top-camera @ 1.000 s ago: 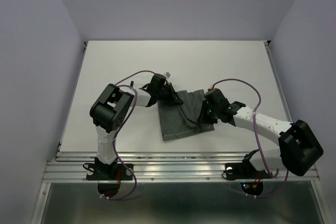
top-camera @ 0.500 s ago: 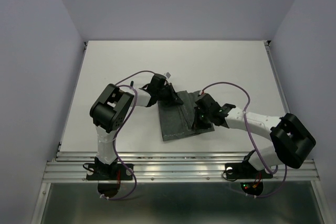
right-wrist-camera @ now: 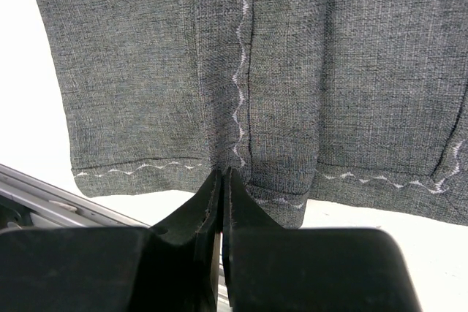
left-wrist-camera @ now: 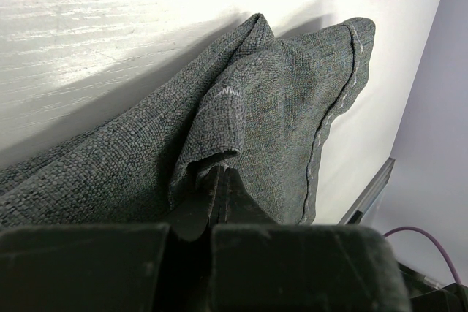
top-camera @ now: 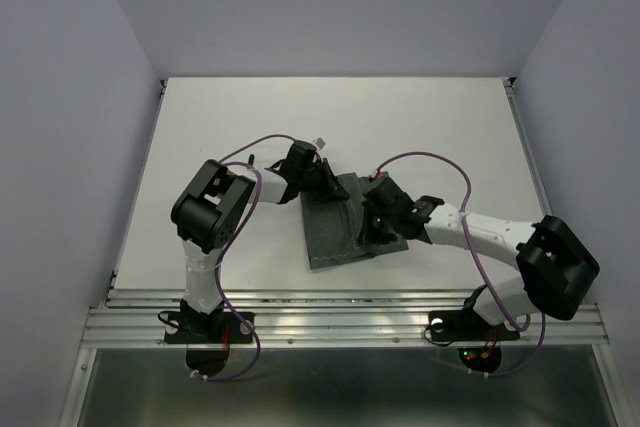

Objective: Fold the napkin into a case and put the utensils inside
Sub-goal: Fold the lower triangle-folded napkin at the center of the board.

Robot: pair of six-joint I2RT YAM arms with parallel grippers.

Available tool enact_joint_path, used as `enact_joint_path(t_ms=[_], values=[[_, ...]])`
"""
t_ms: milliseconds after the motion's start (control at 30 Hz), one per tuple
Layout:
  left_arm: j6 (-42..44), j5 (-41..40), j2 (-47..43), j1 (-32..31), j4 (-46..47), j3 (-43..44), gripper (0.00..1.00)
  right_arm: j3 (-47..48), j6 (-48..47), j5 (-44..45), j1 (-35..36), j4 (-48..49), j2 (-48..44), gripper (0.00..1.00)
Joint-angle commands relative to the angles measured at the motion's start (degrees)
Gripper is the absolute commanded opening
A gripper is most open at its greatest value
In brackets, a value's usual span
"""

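Your left gripper (top-camera: pixel 333 187) is pinching a raised fold of the napkin (top-camera: pixel 335 232) near the middle of its far edge, jaws clamped tight on the cloth. The napkin is lying partly folded on the white table (top-camera: pixel 440 127), between the two arms. Your right gripper (right-wrist-camera: pixel 221 180) is sitting closed at the stitched hem (jaws pressed together, and you cannot tell whether any cloth is caught between them).

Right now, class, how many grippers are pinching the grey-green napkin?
2. The left gripper pinches a bunched fold at the far edge of the napkin. The right gripper pinches the stitched hem near the middle of the napkin, toward the near edge. Neither is hidden.
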Motion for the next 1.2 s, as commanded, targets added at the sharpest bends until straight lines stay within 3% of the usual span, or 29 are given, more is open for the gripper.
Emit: enact_joint_path(t_ms=[0,300,433,533,567,667,867,1167], values=[[1.2,0.3,1.0,0.2,-2.3,0.7,0.00,3.1,-0.7,1.5,1.5,-0.4,1.5,0.01],[1.1,0.9,0.4,0.1,-2.3,1.2,0.00,3.9,-1.9,1.7,3.2,-1.6,7.4,0.03],[1.3,1.0,-0.7,0.1,-3.0,2.0,0.00,2.2,-0.8,2.9,3.7,-0.7,7.3,0.14],[1.5,1.1,-1.2,0.1,-3.7,2.4,0.00,1.1,-0.1,3.5,3.7,-0.2,6.6,0.28],[1.6,1.2,-1.5,0.1,-3.9,2.8,0.00,0.7,0.0,3.6,3.7,0.0,6.4,0.38],[2.3,1.2,-2.6,0.1,-5.0,3.5,0.00,-0.3,0.5,3.6,3.7,0.4,6.0,0.49],[4.7,0.3,-4.7,0.1,-8.9,5.8,0.00,-1.4,1.0,3.1,3.7,1.6,2.6,0.49],[7.9,-1.6,-7.0,0.1,-13.9,9.3,0.06,-1.5,1.6,2.3,3.7,1.6,-0.8,0.41]])
